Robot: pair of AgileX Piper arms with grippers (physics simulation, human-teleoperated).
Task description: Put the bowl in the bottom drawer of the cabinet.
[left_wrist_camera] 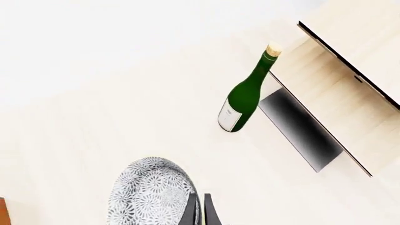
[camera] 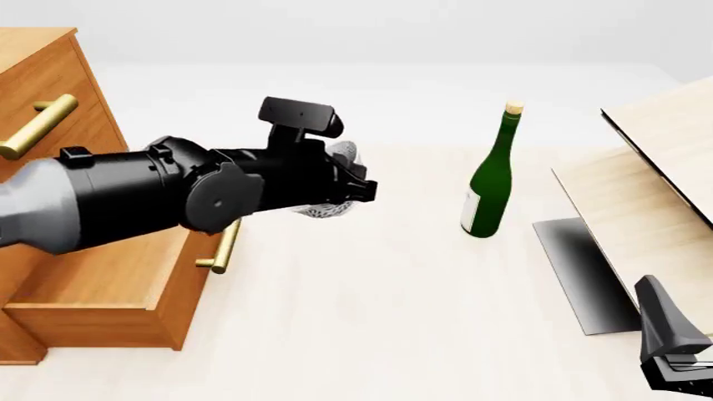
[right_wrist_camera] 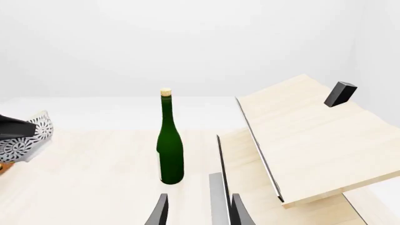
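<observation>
Glossy green glass bottle (camera: 488,185) gleaming on the pale matt wood table (camera: 390,317), beside the orange-brown wooden cabinet (camera: 67,100) showing brass handles (camera: 39,125).

A pale light-wood table (camera: 379,301) carries everything. At its left stands the orange-brown cabinet (camera: 50,100), its bottom drawer (camera: 112,284) pulled open over the tabletop. A green bottle (camera: 490,180) with a cork stands upright toward the right of the middle. Just beside it, further right, slanted light-wood boards (camera: 646,209) rest on the surface, with what seems to be a dark grey panel (camera: 579,271) lying at their foot.
</observation>
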